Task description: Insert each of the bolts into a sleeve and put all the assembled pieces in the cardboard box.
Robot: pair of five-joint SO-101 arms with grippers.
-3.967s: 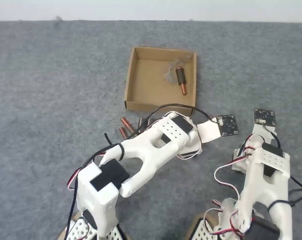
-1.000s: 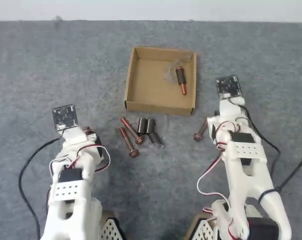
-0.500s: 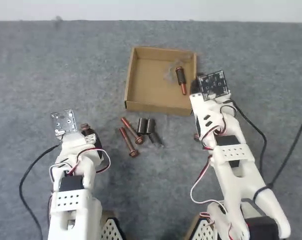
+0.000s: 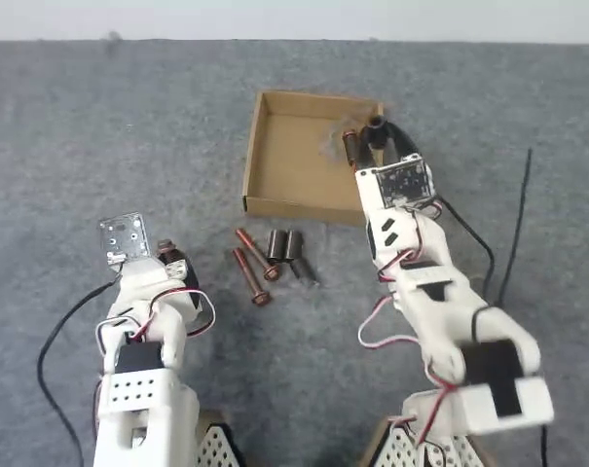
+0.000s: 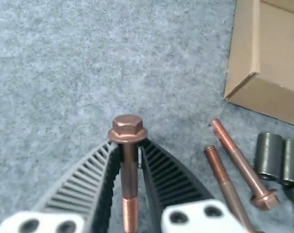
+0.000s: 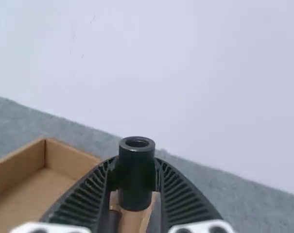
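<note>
Over the 2 o'clock corner of the cardboard box (image 4: 289, 161), the right jaws pinch an empty sleeve (image 6: 136, 170), the left jaws at 8 o'clock pinching a bolt (image 5: 128, 160); released so near the rim, the piece could strike the wall and drop outside.

Left hand (image 5: 129, 145) grips near its base; right hand (image 6: 135, 165) grips, arm outstretched.
</note>
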